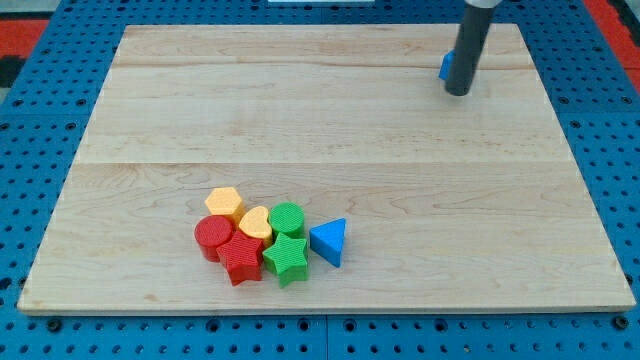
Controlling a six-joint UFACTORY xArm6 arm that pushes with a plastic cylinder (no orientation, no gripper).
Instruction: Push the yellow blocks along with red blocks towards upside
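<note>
Resting far right beside a blue block (446, 66), my tip (458, 92), gripperless, grasping nothing, stands well apart from near-left cluster: yellow hexagon (225, 202), yellow block (255, 222), red cylinder (212, 236), red star (241, 257).

The worktop (330, 130) is bare wood across its whole middle band and left side, so passage there is unhindered. Obstacles bunch in the lower left-centre: a yellow hexagon block (225, 202), yellow heart-like block (255, 222), red cylinder block (212, 236), red star block (241, 258), green cylinder block (287, 218) and green star block (286, 258), all touching, with a blue triangle block (329, 241) just beside them. In the upper right, my tip (458, 92) stands against a partly hidden blue block (445, 66).
</note>
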